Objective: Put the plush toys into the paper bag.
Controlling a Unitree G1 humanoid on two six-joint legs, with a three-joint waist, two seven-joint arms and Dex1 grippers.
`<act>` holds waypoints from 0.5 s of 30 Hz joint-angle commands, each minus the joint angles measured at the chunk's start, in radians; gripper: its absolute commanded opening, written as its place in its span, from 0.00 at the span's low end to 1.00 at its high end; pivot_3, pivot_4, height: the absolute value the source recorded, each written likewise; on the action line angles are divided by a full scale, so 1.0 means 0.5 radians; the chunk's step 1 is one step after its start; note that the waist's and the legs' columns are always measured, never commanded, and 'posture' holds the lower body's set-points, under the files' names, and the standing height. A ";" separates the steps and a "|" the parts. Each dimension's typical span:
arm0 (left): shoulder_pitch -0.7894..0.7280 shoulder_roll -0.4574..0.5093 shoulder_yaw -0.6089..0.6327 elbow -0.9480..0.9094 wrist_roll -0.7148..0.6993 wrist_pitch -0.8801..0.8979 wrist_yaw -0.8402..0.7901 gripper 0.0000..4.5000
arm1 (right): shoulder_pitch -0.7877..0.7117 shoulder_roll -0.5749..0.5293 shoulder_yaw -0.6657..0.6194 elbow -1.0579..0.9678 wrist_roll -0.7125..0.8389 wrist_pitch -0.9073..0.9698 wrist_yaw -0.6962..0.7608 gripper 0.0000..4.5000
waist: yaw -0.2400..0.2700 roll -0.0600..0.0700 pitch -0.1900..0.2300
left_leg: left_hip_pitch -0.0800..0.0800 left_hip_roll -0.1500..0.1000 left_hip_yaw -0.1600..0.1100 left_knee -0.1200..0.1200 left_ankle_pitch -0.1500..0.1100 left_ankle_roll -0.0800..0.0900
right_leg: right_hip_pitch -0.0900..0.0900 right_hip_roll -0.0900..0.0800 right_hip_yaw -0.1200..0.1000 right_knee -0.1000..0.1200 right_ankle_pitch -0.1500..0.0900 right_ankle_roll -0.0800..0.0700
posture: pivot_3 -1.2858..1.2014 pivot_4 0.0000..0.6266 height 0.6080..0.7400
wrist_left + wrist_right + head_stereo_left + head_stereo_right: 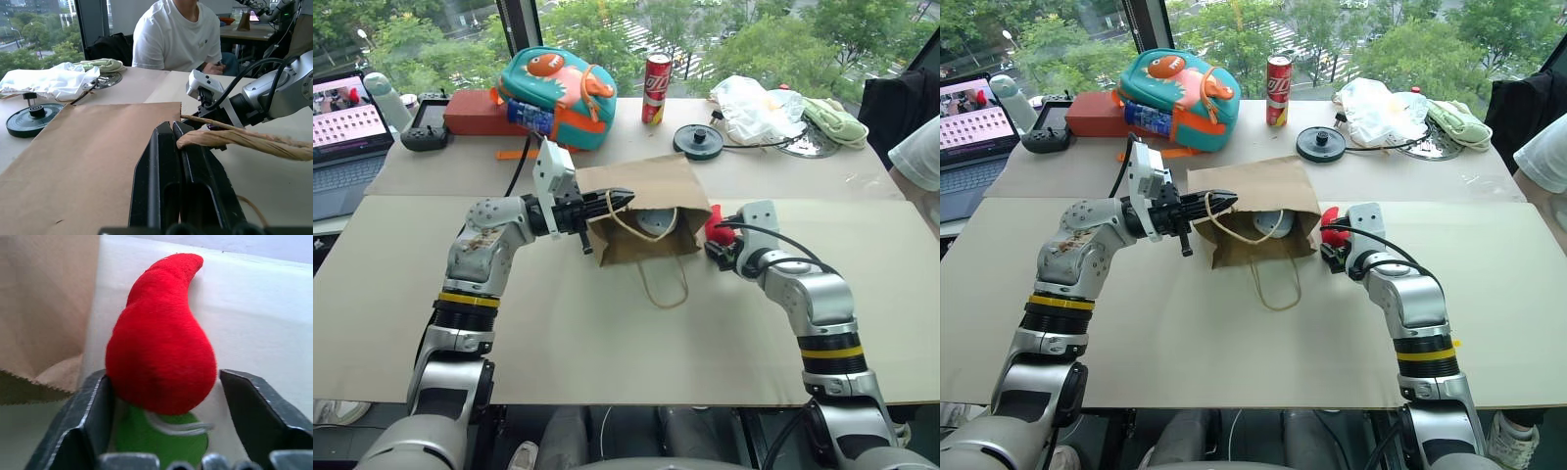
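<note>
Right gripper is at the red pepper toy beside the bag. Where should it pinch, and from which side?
Pinch the red pepper toy across its fat rounded body just above the green end, coming in from that end as the right gripper does now. The body narrows to a curled tip, a likely weaker hold. The paper bag lies close on one side, so probably keep that finger clear of its edge.

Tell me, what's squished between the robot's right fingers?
The red pepper toy sits between the right gripper's two black fingers, green end toward the wrist. One touches it, the other is apart. The right wrist view shows it.
</note>
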 commanded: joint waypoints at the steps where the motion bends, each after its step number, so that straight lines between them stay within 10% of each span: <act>1: -0.028 0.013 0.020 -0.053 -0.010 -0.008 0.005 0.00 | -0.019 0.003 -0.041 -0.075 -0.018 -0.050 0.038 0.46 | -0.004 0.000 0.000 | 0.000 0.000 0.000 0.000 0.000 0.000 | 0.000 0.000 0.000 0.000 0.000 0.000 | 0.52 0.24 0.95; 6: -0.024 0.013 0.021 -0.055 -0.010 -0.010 0.011 0.00 | -0.002 0.000 -0.084 -0.139 -0.011 -0.025 0.060 0.09 | -0.003 0.000 0.000 | 0.000 0.000 0.000 0.000 0.000 0.000 | 0.000 0.000 0.000 0.000 0.000 0.000 | 0.52 0.24 0.95; 15: -0.010 0.011 0.026 -0.063 -0.015 -0.010 0.023 0.00 | 0.242 -0.174 -0.375 -0.760 0.218 0.237 0.227 0.09 | 0.008 0.000 0.000 | -0.001 -0.001 0.000 0.000 0.000 0.000 | 0.001 -0.001 0.000 0.000 0.000 0.000 | 0.52 0.24 0.95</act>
